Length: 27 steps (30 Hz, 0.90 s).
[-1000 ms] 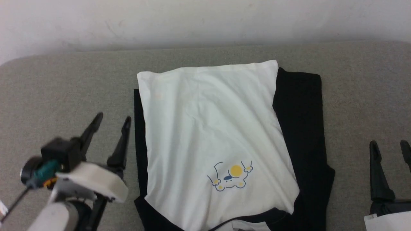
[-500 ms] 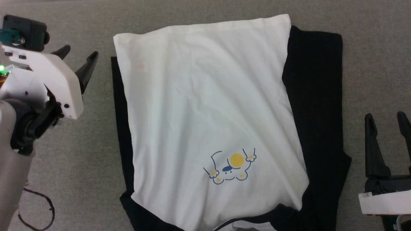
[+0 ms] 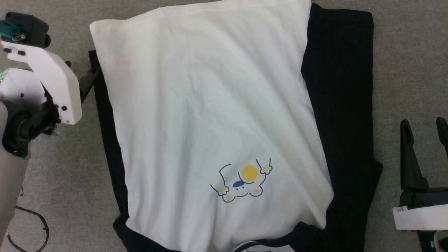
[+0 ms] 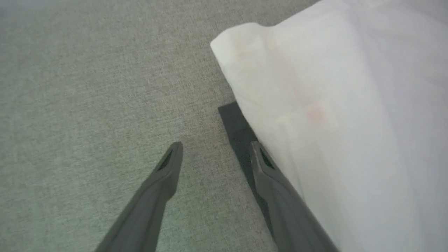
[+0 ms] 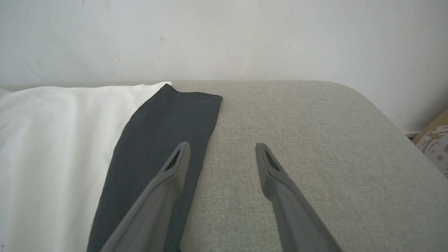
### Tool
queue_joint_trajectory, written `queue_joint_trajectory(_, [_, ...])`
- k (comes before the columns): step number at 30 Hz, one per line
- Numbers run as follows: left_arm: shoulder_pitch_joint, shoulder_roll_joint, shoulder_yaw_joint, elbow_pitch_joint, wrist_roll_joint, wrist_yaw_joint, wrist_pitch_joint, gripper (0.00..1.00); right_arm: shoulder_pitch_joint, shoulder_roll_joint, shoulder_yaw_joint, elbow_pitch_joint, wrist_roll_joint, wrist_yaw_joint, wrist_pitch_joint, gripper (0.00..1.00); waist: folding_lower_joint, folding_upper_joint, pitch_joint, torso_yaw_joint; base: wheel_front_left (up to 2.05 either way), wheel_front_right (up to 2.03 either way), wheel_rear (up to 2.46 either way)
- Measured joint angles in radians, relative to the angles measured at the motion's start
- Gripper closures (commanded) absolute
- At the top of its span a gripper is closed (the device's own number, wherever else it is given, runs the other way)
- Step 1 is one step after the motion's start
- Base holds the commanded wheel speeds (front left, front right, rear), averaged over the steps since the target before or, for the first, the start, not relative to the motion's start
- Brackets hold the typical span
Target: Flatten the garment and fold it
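The garment lies flat on the grey surface, white body up, with the cartoon print near me and the black neckband at the bottom edge. Black sleeves run folded along both sides. My left gripper is open at the garment's far-left corner. In the left wrist view the left gripper has one finger lying over the black sleeve strip beside the white cloth. My right gripper stands open and empty, right of the garment. In the right wrist view the right gripper straddles the sleeve's edge.
The grey fabric surface surrounds the garment and ends in a rounded far-right corner below a pale wall. A dark cable loops at the lower left. A cardboard-coloured object sits beyond the right edge.
The head camera has dipped and come closer to the garment. My left gripper has travelled forward from the near left to the garment's far-left corner. The right gripper has moved lower.
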Motion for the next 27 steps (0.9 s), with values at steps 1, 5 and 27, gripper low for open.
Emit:
queue_joint_trajectory(1, [-0.002, -0.001, 0.000, 0.003, -0.003, -0.001, 0.001, 0.00, -0.001, 0.000, 0.000, 0.000, 0.000, 0.000, 0.001, 0.00, -0.0001, 0.0000, 0.003, -0.002, 0.00, 0.00, 0.00])
queue_joint_trajectory(5, [-0.004, -0.011, -0.001, 0.014, -0.019, -0.009, 0.000, 0.00, -0.003, 0.000, 0.001, -0.004, 0.000, 0.000, 0.007, 0.00, -0.0002, 0.0000, 0.009, -0.004, 0.00, 0.00, 0.00])
queue_joint_trajectory(27, [-0.041, -0.050, 0.009, 0.075, -0.053, -0.042, -0.079, 1.00, -0.020, 0.000, -0.013, 0.000, -0.004, 0.000, 0.027, 0.00, 0.0000, 0.0002, 0.024, 0.000, 0.00, 0.00, 0.00])
